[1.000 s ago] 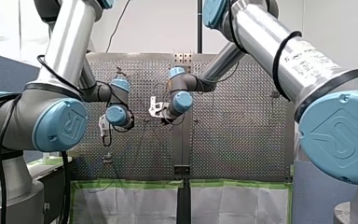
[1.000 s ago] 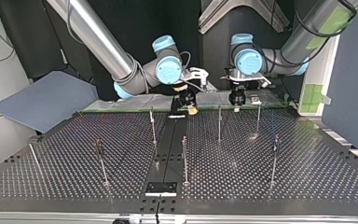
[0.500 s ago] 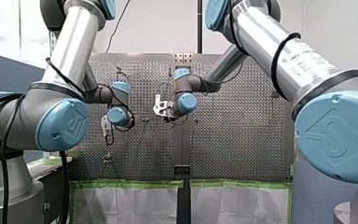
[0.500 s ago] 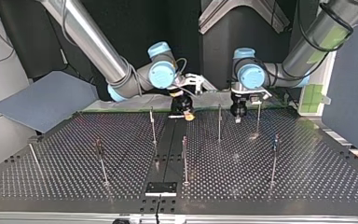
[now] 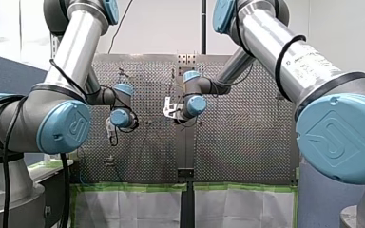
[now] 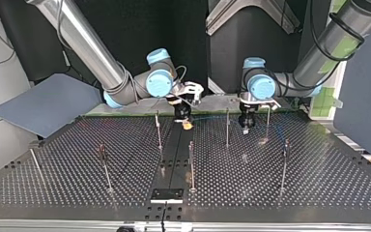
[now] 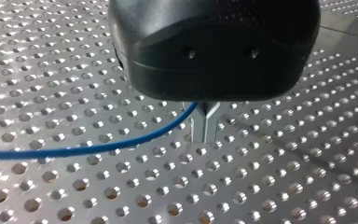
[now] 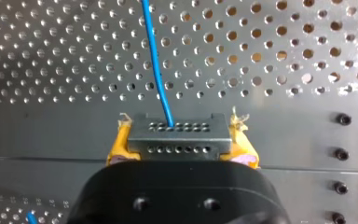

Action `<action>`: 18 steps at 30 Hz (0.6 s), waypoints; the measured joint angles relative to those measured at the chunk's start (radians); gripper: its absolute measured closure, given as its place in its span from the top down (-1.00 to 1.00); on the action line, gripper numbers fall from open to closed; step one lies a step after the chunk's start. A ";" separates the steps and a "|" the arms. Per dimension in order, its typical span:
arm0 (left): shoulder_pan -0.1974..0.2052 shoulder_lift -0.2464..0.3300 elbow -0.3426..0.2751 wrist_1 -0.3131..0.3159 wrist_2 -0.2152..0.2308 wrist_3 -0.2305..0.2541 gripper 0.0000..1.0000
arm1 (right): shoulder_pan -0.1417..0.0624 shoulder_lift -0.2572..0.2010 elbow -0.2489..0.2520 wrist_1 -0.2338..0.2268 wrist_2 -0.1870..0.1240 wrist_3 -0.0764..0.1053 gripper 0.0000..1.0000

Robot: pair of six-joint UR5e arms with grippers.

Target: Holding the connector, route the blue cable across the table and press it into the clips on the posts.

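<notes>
- My right gripper [image 8: 179, 156] is clamped on the grey perforated connector block [image 8: 177, 133], with its yellow pads [image 8: 117, 145] pressing the block's two ends; the thin blue cable [image 8: 156, 60] leaves the block's face toward 12 o'clock, straight ahead of the fingers
- My left gripper [image 7: 205, 137] has its metal fingers [image 7: 198, 126] drawn together, and the cable enters at their root from about 8 o'clock; it looks pinched there, so I judge this hand to be the guide
- The step, as I read it, is carrying the cable toward a first clip: hold the connector square, leave mild tension between the hands, and lower the span onto the clip rather than drag it sideways
- In the top view one thin metal post [image 6: 227, 126] stands at my left gripper's 9 o'clock, between the two grippers; a second post [image 6: 268, 121] is at its 3 o'clock, and a third post [image 6: 158, 129] at my right gripper's 9 o'clock
- These posts crowd the work, so fingers or slack cable could snag on them
- On the perforated metal table [image 6: 319, 188] a black plate [image 6: 166, 195] lies at the 6 o'clock edge, and a grey-blue sheet [image 6: 48, 104] lies off the table at 10 o'clock, both well apart from the grippers
</notes>
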 joint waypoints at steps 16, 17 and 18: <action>0.005 0.000 0.012 -0.022 0.000 -0.002 0.34 | -0.026 0.001 0.000 -0.006 -0.011 -0.004 -1.00; 0.005 0.000 0.012 -0.029 0.005 -0.002 0.66 | -0.027 0.001 0.000 -0.006 -0.013 -0.004 -1.00; 0.006 0.000 0.012 -0.035 0.009 -0.003 0.66 | -0.028 0.001 0.000 -0.006 -0.015 -0.004 -1.00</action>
